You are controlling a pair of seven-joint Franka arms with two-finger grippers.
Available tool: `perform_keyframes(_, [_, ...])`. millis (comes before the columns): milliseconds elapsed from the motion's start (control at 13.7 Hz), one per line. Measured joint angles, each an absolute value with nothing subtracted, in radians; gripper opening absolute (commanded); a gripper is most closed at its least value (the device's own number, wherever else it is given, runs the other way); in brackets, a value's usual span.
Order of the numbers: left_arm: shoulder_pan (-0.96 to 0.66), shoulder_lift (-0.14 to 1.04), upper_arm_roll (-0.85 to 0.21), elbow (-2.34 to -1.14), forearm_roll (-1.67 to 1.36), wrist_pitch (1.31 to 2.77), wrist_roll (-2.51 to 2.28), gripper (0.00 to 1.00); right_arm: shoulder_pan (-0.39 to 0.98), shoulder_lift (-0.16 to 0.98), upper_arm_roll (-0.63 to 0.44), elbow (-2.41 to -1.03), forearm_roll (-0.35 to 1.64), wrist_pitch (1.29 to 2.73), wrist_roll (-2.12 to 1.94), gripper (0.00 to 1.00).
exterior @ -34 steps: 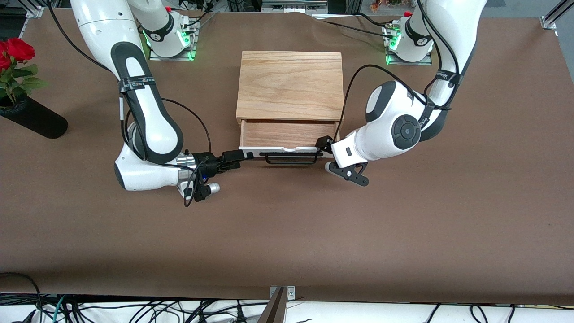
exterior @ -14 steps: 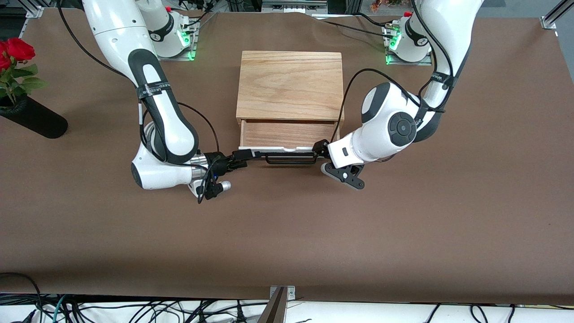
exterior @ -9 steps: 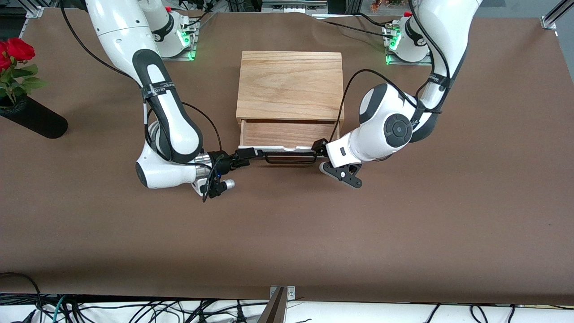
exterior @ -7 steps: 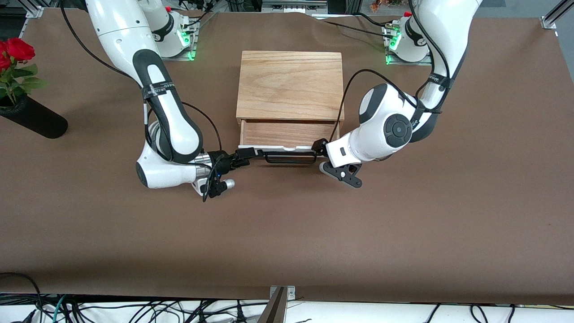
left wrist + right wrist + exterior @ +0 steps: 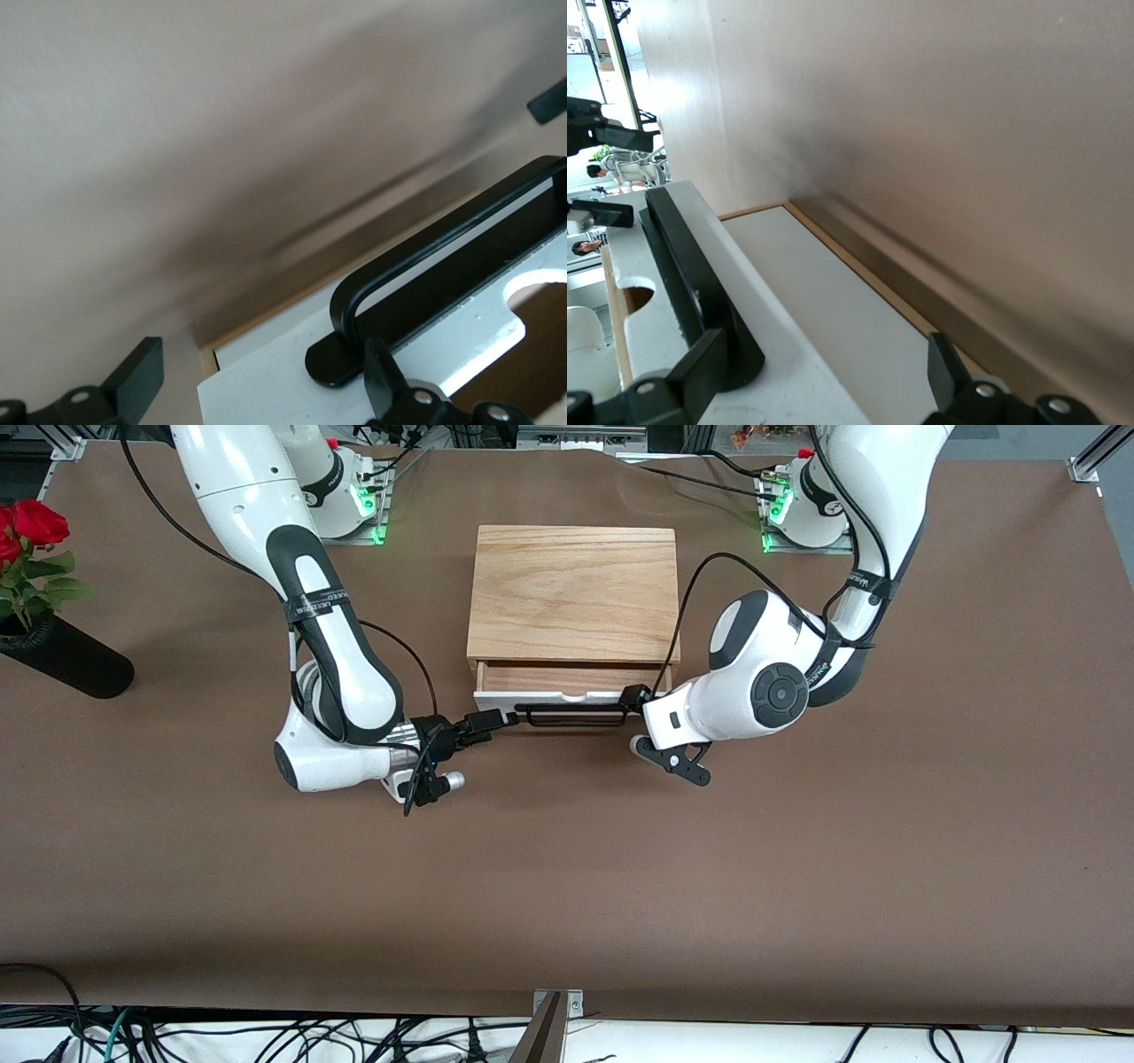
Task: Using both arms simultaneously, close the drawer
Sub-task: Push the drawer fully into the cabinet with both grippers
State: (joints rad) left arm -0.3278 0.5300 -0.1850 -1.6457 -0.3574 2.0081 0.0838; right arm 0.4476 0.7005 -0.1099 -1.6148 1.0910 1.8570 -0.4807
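Drawer (image 5: pixel 567 693) front between left gripper (image 5: pixel 634 696), right gripper (image 5: pixel 492 718).

I see front view bright, even overhead light, sharp throughout. Soft shadows under arms on tabletop (image 5: pixel 567 886). Green base lights glow. Wrist views: tabletop washed pale, smeared, soft; drawer (image 5: pixel 292 390) front close, slightly blurred.

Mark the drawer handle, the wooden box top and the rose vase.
drawer handle (image 5: pixel 571 716): front view, middle of the black wire bar.
wooden box top (image 5: pixel 573 593): front view, centre of the wood-grain panel.
rose vase (image 5: pixel 66 657): front view, black body.
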Motion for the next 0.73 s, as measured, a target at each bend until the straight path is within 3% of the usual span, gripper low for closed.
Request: perform_keyframes(732, [-0.315,0.522,-0.185,-1.641,-0.391,1.802,0.084,1.00,0.466,0.560,-0.103,-1.859,1.091,1.843,-0.512,1.00])
